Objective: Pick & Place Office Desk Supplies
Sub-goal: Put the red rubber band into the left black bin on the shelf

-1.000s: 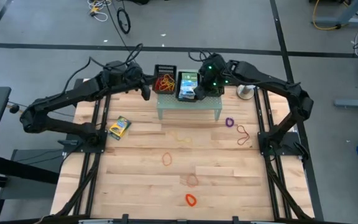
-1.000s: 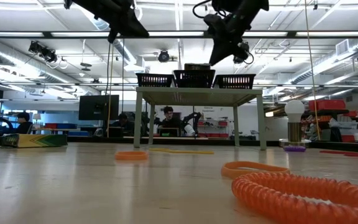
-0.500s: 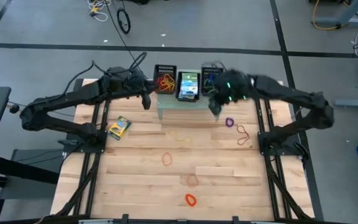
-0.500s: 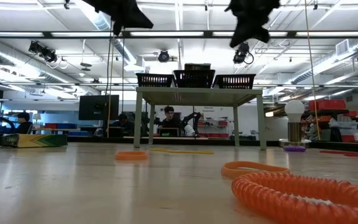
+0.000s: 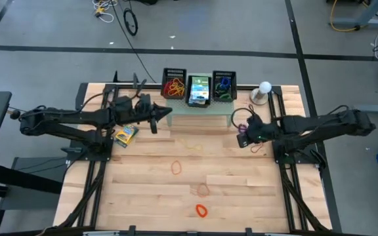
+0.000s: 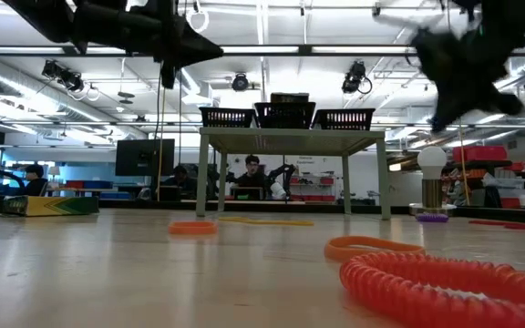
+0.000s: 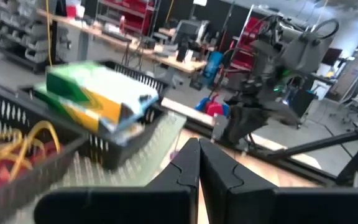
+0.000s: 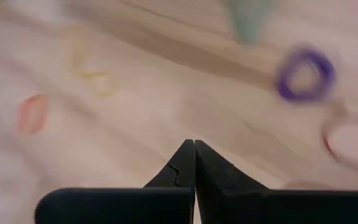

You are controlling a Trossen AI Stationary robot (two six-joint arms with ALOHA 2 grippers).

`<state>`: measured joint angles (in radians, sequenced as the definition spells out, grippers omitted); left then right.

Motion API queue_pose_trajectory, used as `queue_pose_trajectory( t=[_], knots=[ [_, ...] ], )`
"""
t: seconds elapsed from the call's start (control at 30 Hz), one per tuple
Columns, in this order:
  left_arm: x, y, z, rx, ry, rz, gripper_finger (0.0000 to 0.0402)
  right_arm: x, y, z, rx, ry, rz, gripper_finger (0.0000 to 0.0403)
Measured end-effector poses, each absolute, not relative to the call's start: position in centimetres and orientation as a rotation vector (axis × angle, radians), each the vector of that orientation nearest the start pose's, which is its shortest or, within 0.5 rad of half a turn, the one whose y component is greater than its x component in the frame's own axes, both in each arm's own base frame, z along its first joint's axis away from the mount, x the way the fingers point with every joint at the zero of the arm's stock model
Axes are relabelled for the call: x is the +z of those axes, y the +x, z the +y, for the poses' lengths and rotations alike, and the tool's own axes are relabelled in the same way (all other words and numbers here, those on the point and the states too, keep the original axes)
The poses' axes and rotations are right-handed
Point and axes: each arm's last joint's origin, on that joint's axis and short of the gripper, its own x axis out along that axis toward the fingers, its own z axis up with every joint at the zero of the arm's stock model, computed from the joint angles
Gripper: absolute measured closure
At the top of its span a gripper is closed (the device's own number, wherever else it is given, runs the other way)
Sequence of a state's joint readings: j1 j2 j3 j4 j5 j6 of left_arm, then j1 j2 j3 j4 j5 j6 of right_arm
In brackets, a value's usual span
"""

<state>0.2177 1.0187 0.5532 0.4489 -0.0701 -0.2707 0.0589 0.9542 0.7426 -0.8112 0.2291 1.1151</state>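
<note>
Loose rubber bands [image 5: 201, 210] are scattered from the tabletop's near edge up the middle, with a purple band [image 5: 242, 128] toward the right edge. Right gripper [image 5: 243, 139] hovers just beside that band, jaws pinched together, empty. Left gripper [image 5: 169, 111] is also clamped on nothing, in front of the pale green stand [image 5: 199, 112] at the far edge, whose three baskets [image 5: 199, 90] hold bands and a printed box [image 5: 199, 86]; another box [image 5: 126, 134] sits by the left edge.

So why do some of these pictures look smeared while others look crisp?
Right wrist view: the purple band and the tabletop streak with motion blur. Left wrist view: the printed box in its basket is smeared too. Low view: the near orange coil is crisp but the right gripper blurs. High view: evenly lit and sharp.
</note>
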Motion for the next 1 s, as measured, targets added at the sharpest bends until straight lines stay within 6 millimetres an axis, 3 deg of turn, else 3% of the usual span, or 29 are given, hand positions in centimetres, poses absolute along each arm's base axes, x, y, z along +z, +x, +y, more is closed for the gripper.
queue_pose_trajectory(
  t=[0.13, 0.3, 0.63, 0.87, 1.0],
  knots=[
    [26.4, 22.0, 4.5, 0.301, -0.277, 0.006, 0.0394, 20.0, 15.7, -0.1, -0.854, 1.039, 0.836, 0.0386],
    [26.4, 22.1, 4.3, 0.316, -0.289, 0.001, 0.0394, 16.7, 14.8, -0.4, -0.949, 1.132, 0.821, 0.0336],
    [26.4, 22.0, 4.3, 0.322, -0.302, 0.0, 0.0394, 15.5, 12.4, -1.3, -1.219, 1.018, 0.885, 0.0243],
    [26.2, 22.0, 4.3, 0.322, -0.305, 0.017, 0.0394, 13.9, 11.5, -1.7, -1.269, 0.982, 0.956, 0.0191],
    [26.1, 22.0, 4.3, 0.321, -0.304, 0.022, 0.0394, 12.7, 11.1, -1.9, -1.234, 0.964, 1.005, 0.0184]
  ],
)
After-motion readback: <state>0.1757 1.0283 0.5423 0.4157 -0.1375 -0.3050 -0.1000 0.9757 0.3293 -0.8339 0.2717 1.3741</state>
